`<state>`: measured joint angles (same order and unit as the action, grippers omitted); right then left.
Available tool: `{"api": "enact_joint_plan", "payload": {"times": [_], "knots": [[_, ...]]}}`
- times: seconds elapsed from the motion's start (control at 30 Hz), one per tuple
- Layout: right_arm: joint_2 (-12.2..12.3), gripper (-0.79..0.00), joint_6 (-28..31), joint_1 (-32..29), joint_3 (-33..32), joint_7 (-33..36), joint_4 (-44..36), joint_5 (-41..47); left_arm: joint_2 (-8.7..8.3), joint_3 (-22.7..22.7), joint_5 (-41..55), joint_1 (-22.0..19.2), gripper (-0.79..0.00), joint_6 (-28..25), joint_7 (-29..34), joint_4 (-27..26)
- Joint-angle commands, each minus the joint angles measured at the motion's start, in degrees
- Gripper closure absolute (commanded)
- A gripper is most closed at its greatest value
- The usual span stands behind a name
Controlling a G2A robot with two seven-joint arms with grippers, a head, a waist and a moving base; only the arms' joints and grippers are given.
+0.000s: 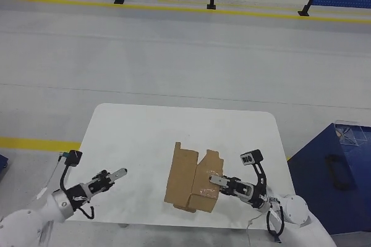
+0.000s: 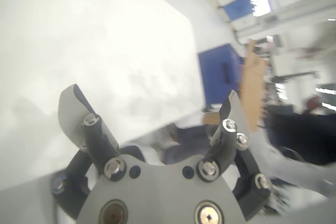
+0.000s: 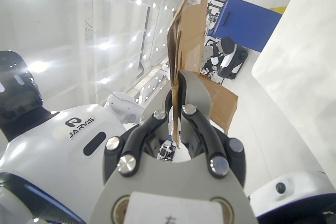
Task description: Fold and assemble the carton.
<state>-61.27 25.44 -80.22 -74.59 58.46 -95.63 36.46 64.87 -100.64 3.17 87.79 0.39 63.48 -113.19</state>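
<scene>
Hardly any folding can be called done yet tbh, since the carton (image 1: 193,179) is held collapsed over the near right of the table (image 1: 142,136), one edge pinched tight in the right gripper (image 1: 213,181), while the left gripper (image 1: 117,172) is seen spread wide, empty, well apart.

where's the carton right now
Top view: the carton is over the table's near right part, its edge clamped in the right gripper, apart from the left gripper.
</scene>
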Motion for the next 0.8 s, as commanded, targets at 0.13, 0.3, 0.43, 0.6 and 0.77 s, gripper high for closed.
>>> {"api": "enact_joint_plan", "payload": {"times": [0.13, 0.3, 0.43, 0.6, 0.77], "knots": [[-0.6, 0.000, -2.9, 2.0, 3.9, 5.4, 2.5, 6.7, -0.44, 5.2, 11.6, -4.4, -0.785, -0.5, 11.7, 1.5], [-1.2, 0.000, -2.5, 3.4, 7.4, 7.4, 4.1, 5.4, -0.56, 10.3, 9.4, -4.4, -0.785, -1.0, 11.4, 1.0], [-1.5, 0.000, -1.9, 4.4, 8.9, 8.5, 5.0, 4.4, -0.69, 12.8, 9.8, -4.8, -0.499, -0.7, 11.5, 1.3], [-1.8, 0.000, -1.8, 5.1, 10.2, 8.9, 5.2, 4.0, -0.97, 13.9, 15.4, -6.1, 0.000, 1.7, 14.4, 3.3], [-2.0, 0.000, -1.8, 5.5, 10.8, 9.2, 5.3, 3.5, -1.29, 14.2, 18.1, -7.1, 0.000, 2.4, 15.4, 5.4]]}}
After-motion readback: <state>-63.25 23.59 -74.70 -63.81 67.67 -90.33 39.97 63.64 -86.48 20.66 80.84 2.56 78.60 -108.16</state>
